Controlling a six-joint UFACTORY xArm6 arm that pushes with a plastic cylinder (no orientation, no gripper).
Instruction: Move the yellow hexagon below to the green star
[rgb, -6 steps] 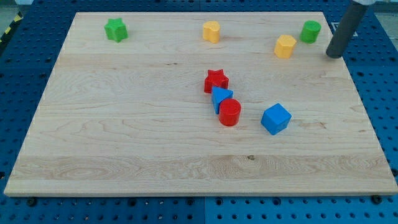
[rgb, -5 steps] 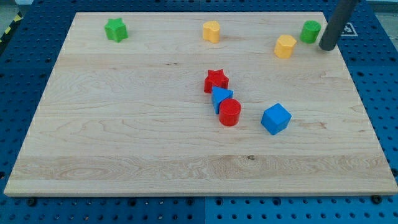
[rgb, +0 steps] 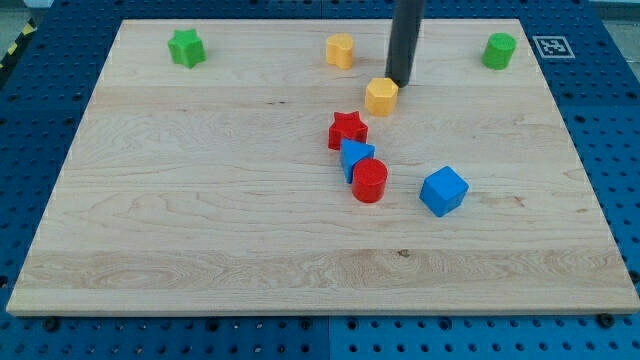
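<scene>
Near the far edge of the tabletop (rgb: 200, 230), slightly right of centre, my tip (rgb: 401, 82) touches the yellow hexagon (rgb: 381, 96) from its upper right. No hand fitted. Green star (rgb: 186, 47) sits at the far-left corner, well apart.

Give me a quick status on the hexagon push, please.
My tip touching the yellow hexagon's upper right. Green star far off at top left. Red star sits close below-left of the hexagon.
</scene>
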